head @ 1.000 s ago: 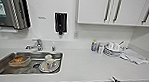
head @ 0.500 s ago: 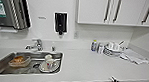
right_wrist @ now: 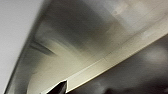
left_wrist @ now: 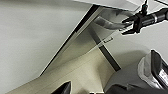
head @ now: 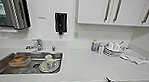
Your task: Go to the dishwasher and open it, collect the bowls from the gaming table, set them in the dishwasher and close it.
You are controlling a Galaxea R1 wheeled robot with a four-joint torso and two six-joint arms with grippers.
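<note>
White counter, steel sink holding dishes, stacked plates by the wall, right claw narrow, left claw's state unclear

The built-in dishwasher with a brushed steel front panel shows close up, grey and streaked (a pale band crosses it slantwise); whether its door stands open cannot be told.

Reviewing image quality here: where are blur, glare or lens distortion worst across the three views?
Head view: evenly lit, soft throughout, the white countertop bright, the sink darker, and the wall cabinets lean from the wide lens. Left wrist view: pale surfaces washed out. Right wrist view: heaviest smear, with a bright reflective streak on the brushed steel panel.
</note>
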